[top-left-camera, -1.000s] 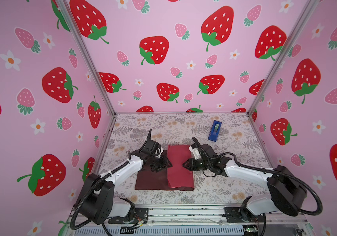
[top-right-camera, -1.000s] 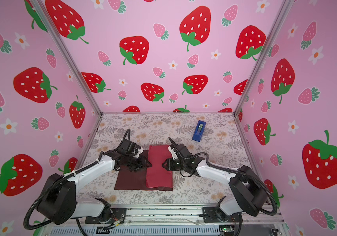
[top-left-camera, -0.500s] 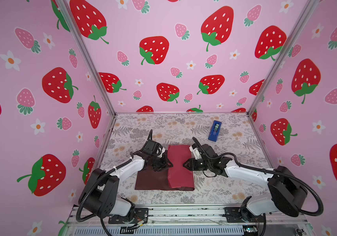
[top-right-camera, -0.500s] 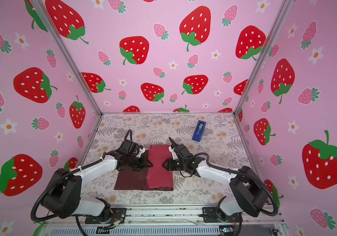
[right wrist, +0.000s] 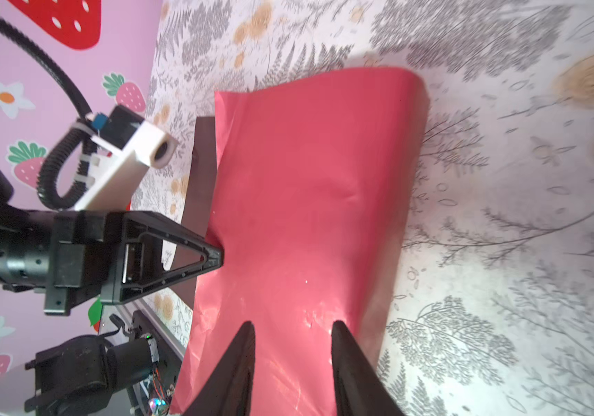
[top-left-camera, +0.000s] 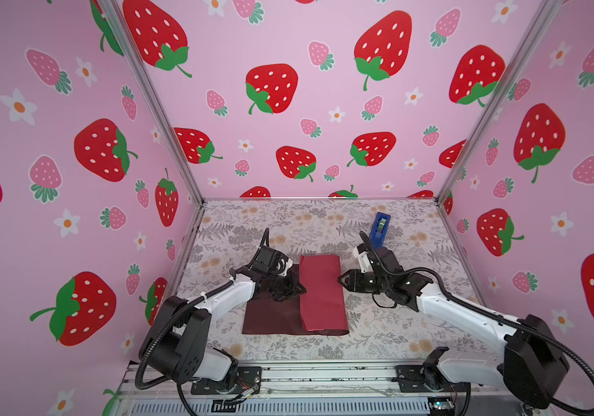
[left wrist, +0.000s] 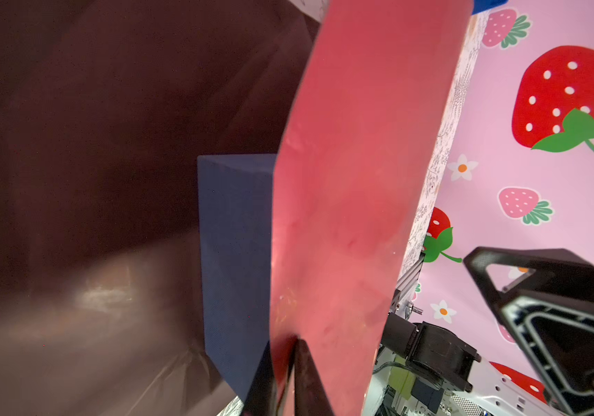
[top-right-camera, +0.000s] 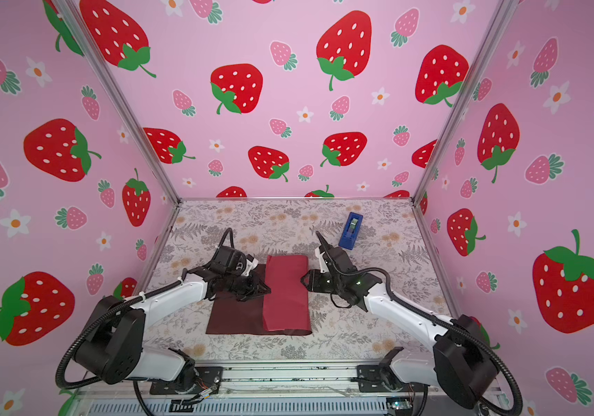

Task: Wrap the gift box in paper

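Though with the paper (top-left-camera: 320, 288) folded once over the gift box (left wrist: 234, 252) in the middle of the surface (top-left-camera: 396, 335), far from wrapped | left fingers (left wrist: 308, 378) pinching the flap edge | right fingers (right wrist: 241, 353) spread at the fold's right side | pending: second flap, both ends

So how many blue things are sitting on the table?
2. The tape dispenser is at the back right; the gift box sits under the folded paper, showing only in the left wrist view. More might hide underneath.
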Robot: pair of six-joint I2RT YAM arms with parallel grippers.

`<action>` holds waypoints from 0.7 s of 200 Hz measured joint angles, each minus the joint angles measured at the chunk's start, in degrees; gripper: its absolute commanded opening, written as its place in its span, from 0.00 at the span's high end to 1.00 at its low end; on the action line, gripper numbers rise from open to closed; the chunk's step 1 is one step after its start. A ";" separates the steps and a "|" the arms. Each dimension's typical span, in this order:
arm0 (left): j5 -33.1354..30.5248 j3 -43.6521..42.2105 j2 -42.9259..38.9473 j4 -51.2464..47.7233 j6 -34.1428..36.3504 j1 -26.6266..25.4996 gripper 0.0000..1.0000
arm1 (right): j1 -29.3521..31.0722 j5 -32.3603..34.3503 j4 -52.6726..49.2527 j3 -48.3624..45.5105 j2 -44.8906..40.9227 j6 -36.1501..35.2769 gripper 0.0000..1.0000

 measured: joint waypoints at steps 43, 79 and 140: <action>1.27 -0.07 1.25 2.75 -0.79 -0.76 0.91 | -3.58 -0.92 -0.48 -3.34 -1.36 -1.20 0.56; 2.12 -0.09 2.12 4.42 -0.98 -0.94 0.93 | -3.65 -4.09 0.39 -3.76 -0.04 -1.25 0.59; 3.06 -0.07 2.93 5.55 -0.90 -0.94 0.93 | -3.65 -13.05 9.90 -3.76 4.44 0.59 0.64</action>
